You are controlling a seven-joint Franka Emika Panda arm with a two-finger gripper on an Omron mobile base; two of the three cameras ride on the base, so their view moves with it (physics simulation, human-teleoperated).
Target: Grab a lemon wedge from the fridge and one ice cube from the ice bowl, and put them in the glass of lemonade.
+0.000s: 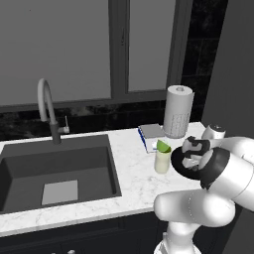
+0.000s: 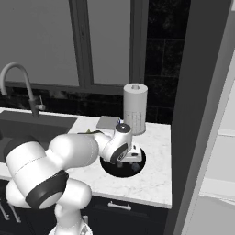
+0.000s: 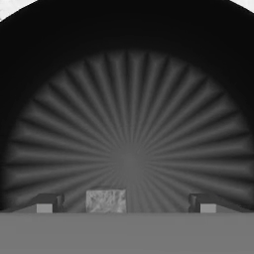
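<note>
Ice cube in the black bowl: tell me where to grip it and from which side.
Pinch the ice cube across its two flat side faces, coming straight down from above. It lies low in the ice bowl, between the open gripper's fingertips, and the bowl's raised wall likely blocks any sideways approach.

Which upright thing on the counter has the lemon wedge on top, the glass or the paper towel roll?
The glass of lemonade: short, pale yellow, with the green lemon wedge at its rim. The paper towel roll behind is taller, white-grey, bare-topped.
</note>
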